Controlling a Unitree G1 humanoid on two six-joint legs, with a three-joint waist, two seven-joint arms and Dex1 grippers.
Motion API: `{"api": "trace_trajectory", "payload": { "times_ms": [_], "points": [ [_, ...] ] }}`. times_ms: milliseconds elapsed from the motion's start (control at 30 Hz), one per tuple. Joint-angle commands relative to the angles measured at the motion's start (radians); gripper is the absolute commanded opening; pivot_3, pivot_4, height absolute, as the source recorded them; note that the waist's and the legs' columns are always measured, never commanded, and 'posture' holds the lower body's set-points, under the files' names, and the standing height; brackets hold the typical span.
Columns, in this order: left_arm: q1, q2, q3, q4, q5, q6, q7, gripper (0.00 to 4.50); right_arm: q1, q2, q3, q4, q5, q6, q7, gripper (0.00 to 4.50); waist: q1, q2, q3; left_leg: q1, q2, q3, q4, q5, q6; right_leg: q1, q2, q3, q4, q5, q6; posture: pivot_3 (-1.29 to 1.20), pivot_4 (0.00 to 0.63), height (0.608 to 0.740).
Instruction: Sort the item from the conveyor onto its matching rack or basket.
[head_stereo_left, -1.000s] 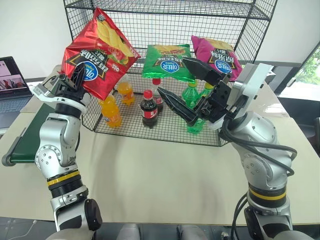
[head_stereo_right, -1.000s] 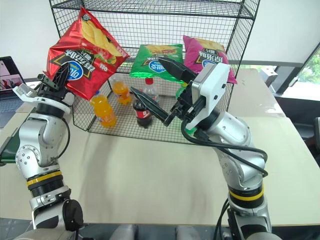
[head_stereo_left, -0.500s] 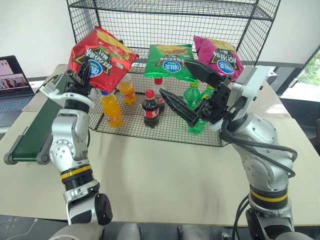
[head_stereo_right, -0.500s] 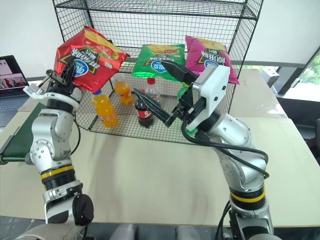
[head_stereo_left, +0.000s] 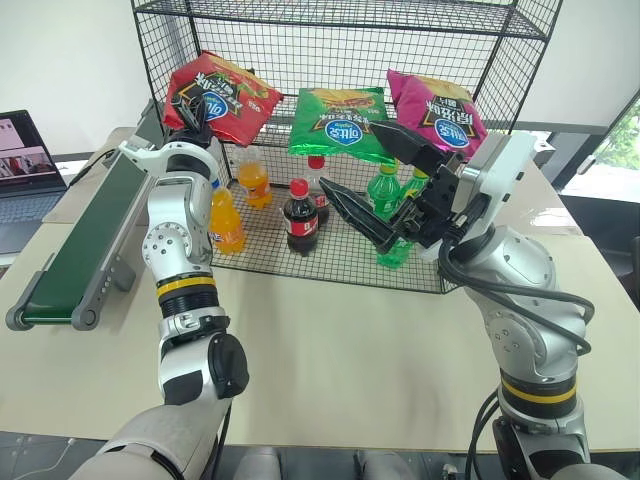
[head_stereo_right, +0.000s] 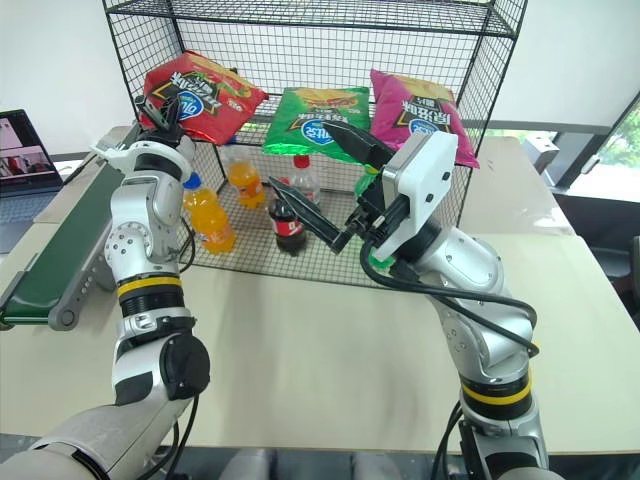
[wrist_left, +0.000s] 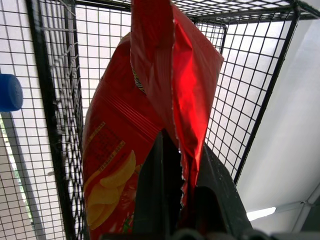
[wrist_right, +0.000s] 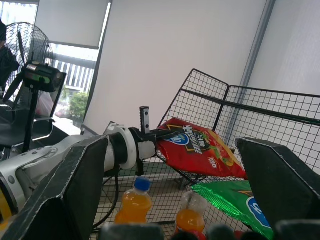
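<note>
Jaws: left gripper (head_stereo_left: 200, 108) pinches one red crisp bag (head_stereo_left: 222, 96), right gripper (head_stereo_left: 375, 182) gapes; three bags in rack (head_stereo_left: 340, 20).

Both arms are chunky silver-grey metal with round joint housings and little dark screw holes. Each forearm has a black collar with a thin yellow ring. The left gripper (head_stereo_left: 203, 108) and right gripper (head_stereo_left: 372, 178) have pointy matte-black fingers. The right wrist carries a white box, with black cables looping below it.

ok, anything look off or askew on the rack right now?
Nothing damaged or spilled. The red crisp bag is tilted, pinched in the shut left gripper at the rack shelf, beside the green bag and magenta bag.
</note>
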Motion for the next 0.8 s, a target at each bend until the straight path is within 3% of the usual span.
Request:
{"api": "trace_trajectory", "payload": {
  "times_ms": [33,133,367,433,800],
  "points": [
    [-0.039,-0.002,0.017,-0.004,0.017,0.002,-0.027,0.01,-0.020,-0.001,-0.012,-0.035,-0.002,-0.008,-0.010,4.50,0.000,0.000,0.000,0.000,0.000,0.000,0.000,0.000,0.000,0.000,0.000,0.000,0.000,0.000,0.000,0.00,0.150,0.740],
    [-0.041,-0.002,0.029,-0.003,0.028,0.006,-0.031,0.66,-0.025,0.001,-0.012,-0.032,-0.005,-0.011,-0.013,4.50,0.000,0.000,0.000,0.000,0.000,0.000,0.000,0.000,0.000,0.000,0.000,0.000,0.000,0.000,0.000,0.00,0.150,0.740],
    [-0.026,-0.002,0.049,-0.033,0.037,0.037,-0.040,3.80,-0.039,0.013,-0.013,-0.016,-0.018,-0.030,-0.015,4.50,0.001,0.000,0.000,0.000,0.000,0.000,0.000,0.000,0.000,0.000,0.000,0.000,0.000,0.000,0.000,0.00,0.150,0.740],
    [-0.016,-0.004,0.046,-0.051,0.040,0.051,-0.038,4.42,-0.039,0.015,-0.014,-0.015,-0.020,-0.031,-0.013,4.50,0.001,0.000,0.000,0.000,0.000,0.000,0.000,0.000,0.000,0.000,0.000,0.000,0.000,0.000,0.000,0.00,0.150,0.740],
    [0.207,0.011,0.042,-0.386,-0.105,0.182,0.130,4.47,-0.006,0.013,-0.004,-0.015,-0.027,-0.054,0.015,4.50,-0.002,0.000,0.000,0.000,0.000,-0.001,0.001,0.000,0.000,0.000,0.000,0.000,0.002,0.000,0.000,0.00,0.150,0.740]
  ]
}}
